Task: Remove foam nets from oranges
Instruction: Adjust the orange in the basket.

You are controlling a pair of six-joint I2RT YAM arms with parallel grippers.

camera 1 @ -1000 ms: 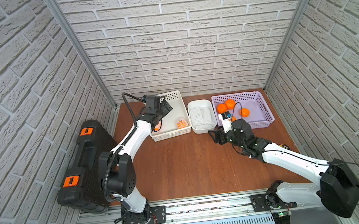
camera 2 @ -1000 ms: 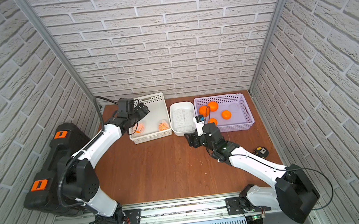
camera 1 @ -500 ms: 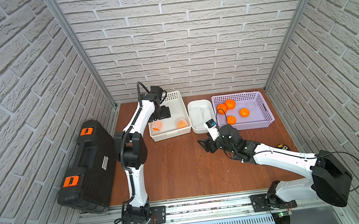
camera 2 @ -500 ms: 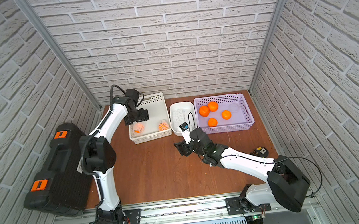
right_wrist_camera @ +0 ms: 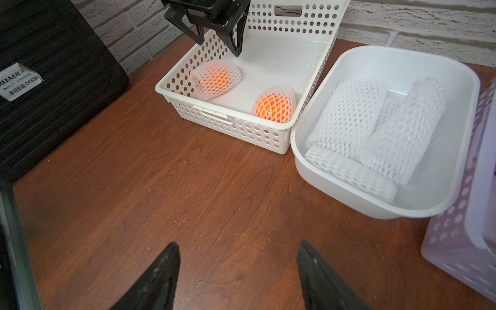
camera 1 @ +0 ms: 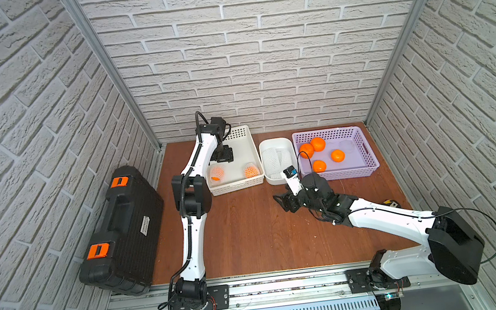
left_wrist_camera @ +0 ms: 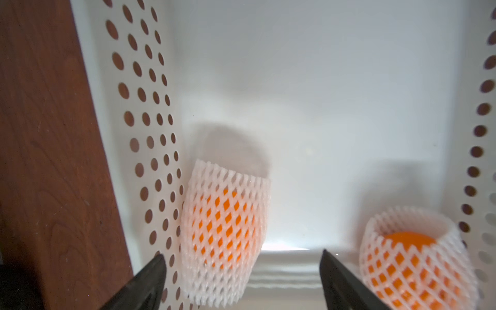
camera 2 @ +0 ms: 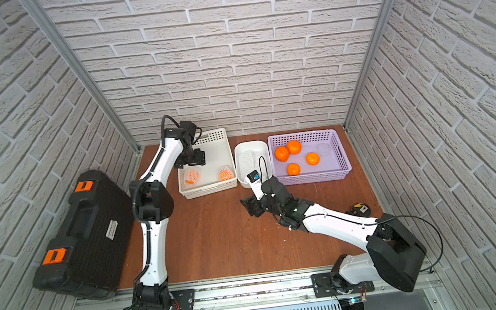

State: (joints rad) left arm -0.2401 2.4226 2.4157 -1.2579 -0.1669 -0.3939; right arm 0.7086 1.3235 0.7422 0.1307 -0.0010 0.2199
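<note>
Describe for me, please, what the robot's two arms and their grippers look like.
The left arm and right arm have white links with black joint housings and black cables. The left gripper and right gripper are black, with fingers tapering to points. A white module with a blue patch sits at the right wrist.

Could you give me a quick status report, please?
Left end effector open over netted orange in white basket. Right end effector open, empty. Path clear.
</note>
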